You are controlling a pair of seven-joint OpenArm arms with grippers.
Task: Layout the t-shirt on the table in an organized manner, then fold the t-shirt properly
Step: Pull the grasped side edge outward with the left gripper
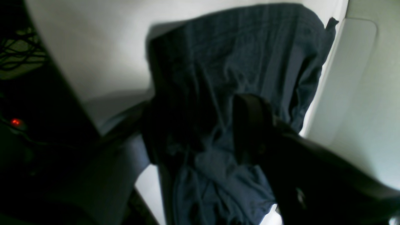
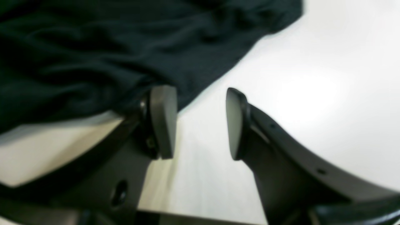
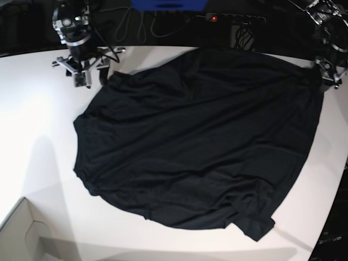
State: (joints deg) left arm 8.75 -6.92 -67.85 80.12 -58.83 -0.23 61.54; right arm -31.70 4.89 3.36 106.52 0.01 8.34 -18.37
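The black t-shirt (image 3: 201, 141) lies spread and wrinkled over the white table (image 3: 32, 119), its hem bunched toward the front right. At the far-left corner of the shirt, my right gripper (image 3: 87, 79) hovers; in the right wrist view the right gripper (image 2: 200, 123) is open over bare table, with the shirt's edge (image 2: 93, 62) just beside one finger. My left gripper (image 3: 329, 76) is at the shirt's far-right edge. In the dark, blurred left wrist view the left gripper's (image 1: 193, 125) fingers stand apart, and loose shirt cloth (image 1: 237, 56) lies beyond and below them.
A pale cardboard box corner (image 3: 22, 234) sits at the front left. Cables and a power strip with a red light (image 3: 215, 18) run behind the table's far edge. The table's curved edge falls away at the right (image 3: 340, 179).
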